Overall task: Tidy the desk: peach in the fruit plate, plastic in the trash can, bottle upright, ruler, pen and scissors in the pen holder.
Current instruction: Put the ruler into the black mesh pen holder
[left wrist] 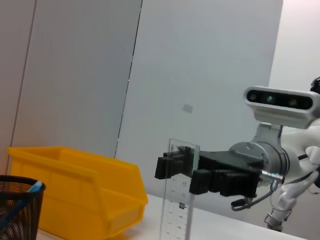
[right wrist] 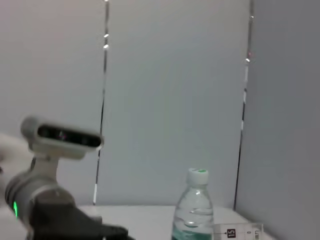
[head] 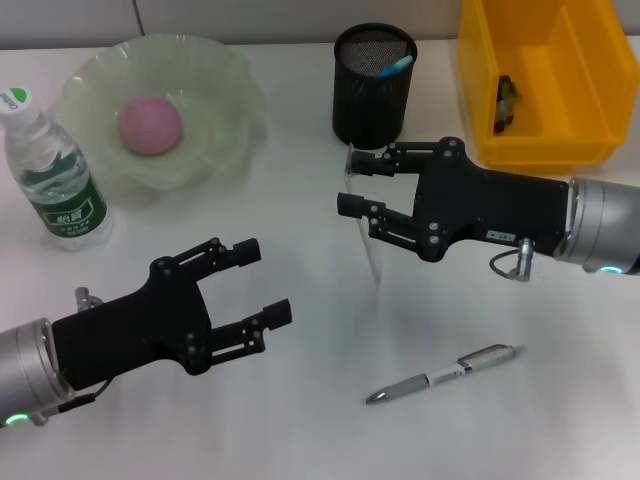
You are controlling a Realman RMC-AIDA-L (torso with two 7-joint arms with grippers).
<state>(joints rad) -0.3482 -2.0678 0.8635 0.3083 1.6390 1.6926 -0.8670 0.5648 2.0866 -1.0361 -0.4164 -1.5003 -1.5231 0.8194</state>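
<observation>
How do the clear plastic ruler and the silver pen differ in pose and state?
The clear plastic ruler stands on end, pinched by the right gripper; the silver pen lies flat on the white desk, untouched. The ruler is near the black mesh pen holder; the pen is farther away. Neither is in it.

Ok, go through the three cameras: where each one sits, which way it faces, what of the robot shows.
Head view: looks down on the desk; shows left gripper open and right gripper holding the clear ruler.
Left wrist view: faces across at the right gripper, ruler and yellow bin.
Right wrist view: faces the left arm and upright bottle.
Shared: the ruler shows in all three.
</observation>
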